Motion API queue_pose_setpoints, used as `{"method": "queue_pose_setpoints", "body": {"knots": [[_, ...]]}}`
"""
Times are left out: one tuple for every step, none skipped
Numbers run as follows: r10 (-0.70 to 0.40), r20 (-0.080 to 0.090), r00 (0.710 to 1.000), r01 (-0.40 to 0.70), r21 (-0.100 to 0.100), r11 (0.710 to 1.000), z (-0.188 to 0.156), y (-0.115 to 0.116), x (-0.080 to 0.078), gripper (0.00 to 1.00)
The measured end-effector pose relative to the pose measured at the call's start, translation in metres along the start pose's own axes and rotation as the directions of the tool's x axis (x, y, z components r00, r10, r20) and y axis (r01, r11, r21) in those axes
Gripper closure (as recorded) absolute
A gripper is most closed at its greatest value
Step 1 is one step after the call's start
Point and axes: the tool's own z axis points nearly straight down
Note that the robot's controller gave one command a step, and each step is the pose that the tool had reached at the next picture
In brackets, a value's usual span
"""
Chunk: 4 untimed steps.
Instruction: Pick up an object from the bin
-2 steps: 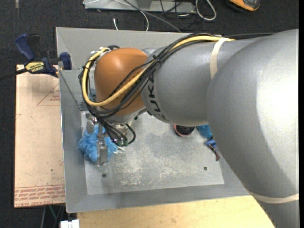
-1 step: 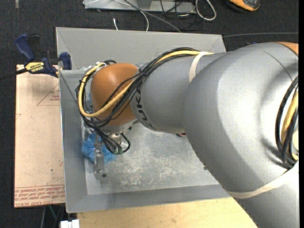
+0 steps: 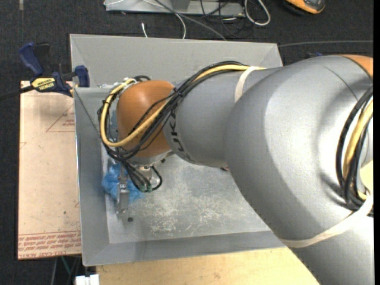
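Smooth grey arm over scuffed bin; gripper at crumpled blue thing.

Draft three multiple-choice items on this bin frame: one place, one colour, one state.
1. Where in the bin is the gripper?
A. By the view's left wall
B. By the view's right wall
C. Outside the bin

2. What colour is the crumpled thing at the gripper?
A. Red
B. Blue
C. Yellow

3. How does that thing show?
A. Partly hidden by the gripper
B. Fully in the open
C. Lying on the bin's rim

Key:
1 A: the gripper hangs close to the bin's left wall.
2 B: the blue thing is plainly blue.
3 A: the gripper crosses its middle.
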Motion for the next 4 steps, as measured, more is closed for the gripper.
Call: {"method": "queue_pose_setpoints", "body": {"knots": [[-0.054, -0.016, 0.998, 0.054, 0.002, 0.999, -0.009, 0.006, 0.003, 1.0], [-0.053, -0.016, 0.998, 0.053, 0.002, 0.999, -0.009, 0.006, 0.003, 1.0], [-0.053, -0.016, 0.998, 0.053, 0.001, 0.999, -0.014, 0.006, 0.003, 1.0], [-0.052, -0.021, 0.998, 0.052, 0.002, 0.999, -0.033, 0.006, 0.004, 1.0]]}}
